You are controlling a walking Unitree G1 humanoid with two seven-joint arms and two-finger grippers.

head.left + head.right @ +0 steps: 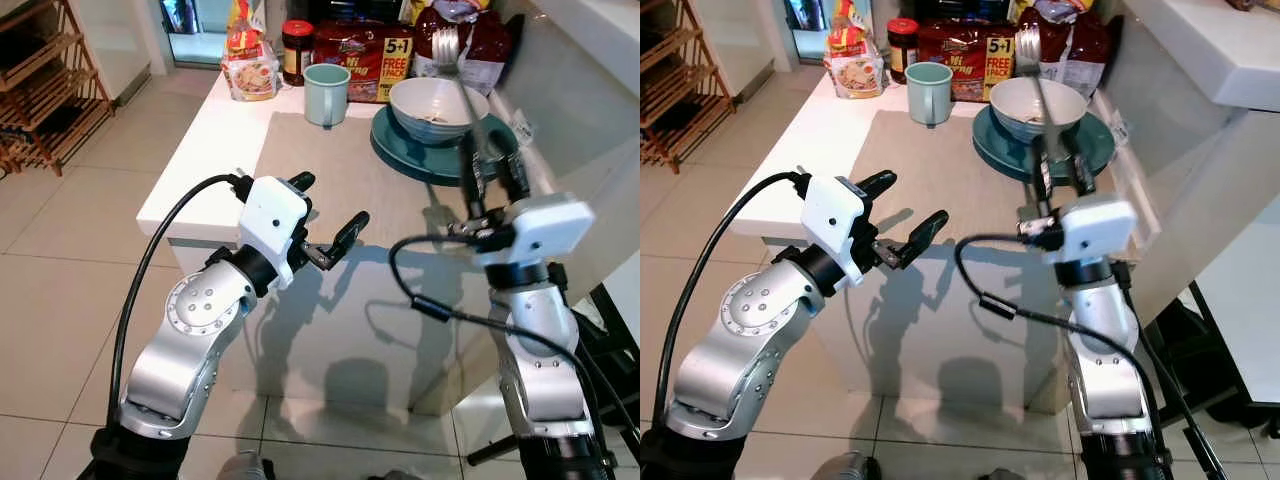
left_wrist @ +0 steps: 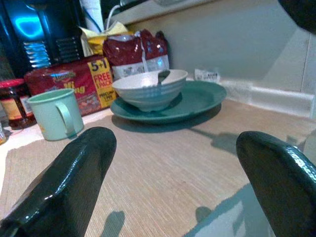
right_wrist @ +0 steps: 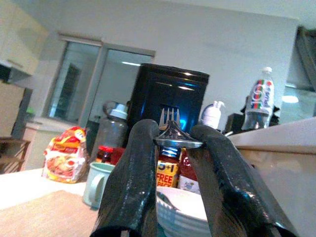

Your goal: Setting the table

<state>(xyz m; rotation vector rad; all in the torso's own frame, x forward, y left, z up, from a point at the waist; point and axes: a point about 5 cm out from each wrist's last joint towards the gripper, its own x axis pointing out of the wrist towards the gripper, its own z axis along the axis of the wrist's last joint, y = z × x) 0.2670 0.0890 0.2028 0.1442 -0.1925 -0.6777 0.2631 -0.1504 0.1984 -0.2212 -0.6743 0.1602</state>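
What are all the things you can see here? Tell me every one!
Fork: one, silver, upright in the right gripper.
Bowl: one, white, on the plate.
Plate: one, teal, on the placemat's far right.
Mug: one, pale green, by the placemat's far edge.
Placemat: one, beige, on the white table.
Jar: one, red-lidded, at the back.
Food packets: several, red, at the back.
Wooden rack: one, brown, left.
Left gripper: open, over the table's near edge.
Right gripper: shut on the fork.
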